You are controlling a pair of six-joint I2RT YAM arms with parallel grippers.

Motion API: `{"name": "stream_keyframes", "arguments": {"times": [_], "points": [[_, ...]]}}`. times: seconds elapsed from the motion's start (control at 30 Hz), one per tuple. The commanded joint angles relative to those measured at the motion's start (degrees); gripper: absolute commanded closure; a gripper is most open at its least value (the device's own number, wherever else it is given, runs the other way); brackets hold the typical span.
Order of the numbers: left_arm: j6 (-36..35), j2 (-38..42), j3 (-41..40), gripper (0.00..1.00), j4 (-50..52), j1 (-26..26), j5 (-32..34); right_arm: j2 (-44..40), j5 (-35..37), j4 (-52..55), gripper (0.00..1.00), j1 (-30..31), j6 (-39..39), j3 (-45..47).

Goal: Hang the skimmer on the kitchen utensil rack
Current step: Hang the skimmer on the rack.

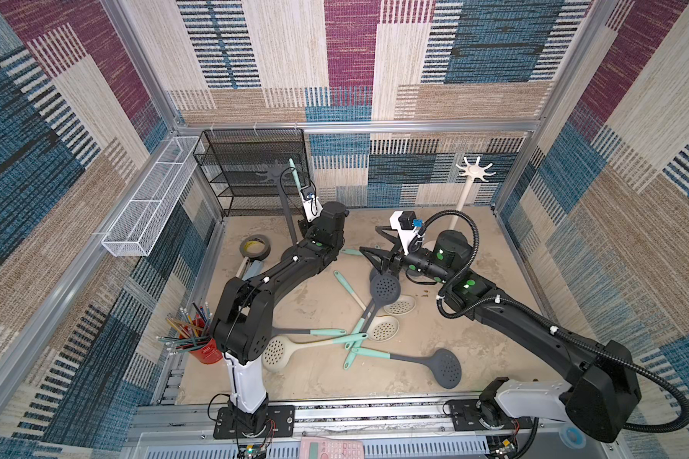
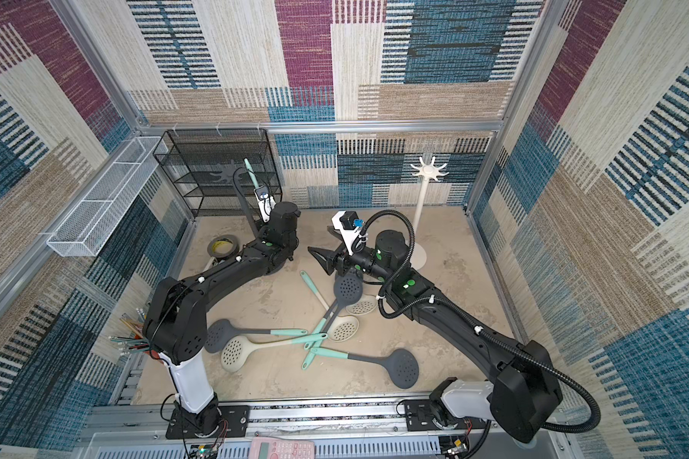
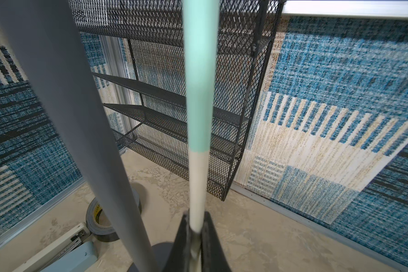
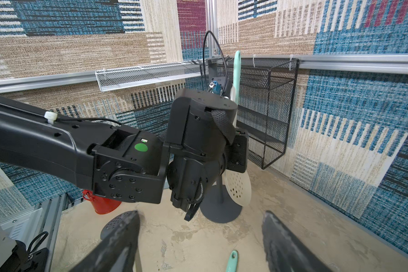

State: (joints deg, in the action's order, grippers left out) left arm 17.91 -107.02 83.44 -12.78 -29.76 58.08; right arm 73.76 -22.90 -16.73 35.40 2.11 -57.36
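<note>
- Walled with patterned carpet (image 1: 374, 59), the beige tabletop (image 1: 319, 306) carries everything.
- The left gripper (image 3: 196, 227) is clenched on the cream perforated skimmer with mint handle (image 3: 197, 99), which is held upright just beside the dark grey utensil rack (image 3: 64, 99).
- The handle end is probably best raised above the hook head (image 1: 273, 175), then lowered slowly.
- The right gripper (image 1: 372, 241) is kept released, apart.

Skimmer (image 3: 198, 94): we lose its handle tip past the frame edge; its head sits hidden behind the left gripper (image 3: 196, 221). Grey rack pole (image 3: 64, 117): blurred, hooks cut off (wrist view). Pink calculator (image 1: 331, 449): cropped by the edge.
</note>
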Motion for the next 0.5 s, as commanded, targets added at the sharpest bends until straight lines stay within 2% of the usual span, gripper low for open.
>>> {"name": "stream_keyframes", "arguments": {"times": [0.0,0.27,0.47], "points": [[-0.23,0.78,-0.32,1.0,-3.37,0.07,0.27,-0.01,0.48,-1.84,0.18,0.08,0.18,0.18],[-0.86,1.43,-1.0,1.0,-4.63,0.05,0.44,0.02,0.51,-1.95,0.18,0.1,0.33,0.32],[3.15,1.47,-1.15,1.0,-1.76,0.42,-0.49,-0.35,0.82,-1.9,0.18,0.11,0.37,0.54]]}}
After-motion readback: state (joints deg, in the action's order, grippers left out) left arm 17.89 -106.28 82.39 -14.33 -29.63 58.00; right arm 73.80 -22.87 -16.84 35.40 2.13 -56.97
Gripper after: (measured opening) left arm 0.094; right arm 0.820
